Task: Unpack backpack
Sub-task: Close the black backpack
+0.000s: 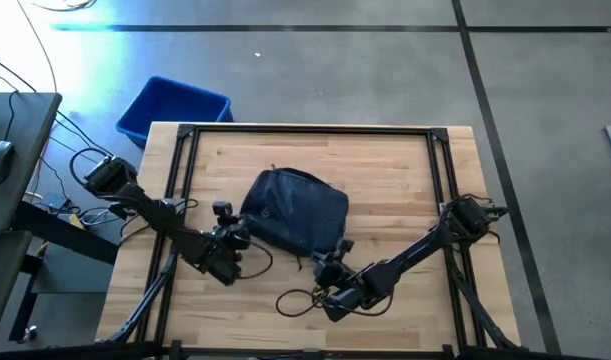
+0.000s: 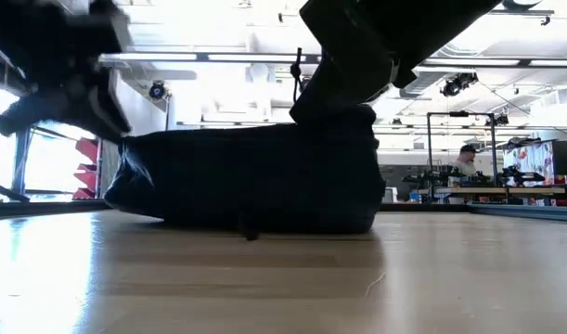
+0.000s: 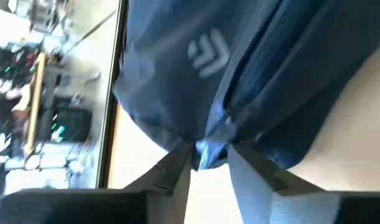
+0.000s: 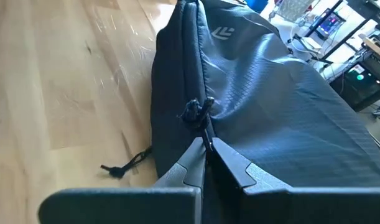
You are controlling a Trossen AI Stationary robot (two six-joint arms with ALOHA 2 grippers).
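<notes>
Here the backpack [image 1: 295, 212] is lying mid-table between both arms, its long axis running across the table. The right gripper [image 4: 206, 149] is pinching the zipper pull cord [image 4: 205, 127] on the near seam, fingers fully together. The left gripper [image 3: 209, 154] is moving near the bag's left end, fingers narrowly parted and empty; the pull should be running rightward along the seam.

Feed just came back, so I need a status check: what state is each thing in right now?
backpack: lying flat on the table, zipped shut
left tool: fingers slightly apart and empty, moving near the backpack
right tool: shut on the zipper pull cord
blue bin: on the floor beside the table
</notes>
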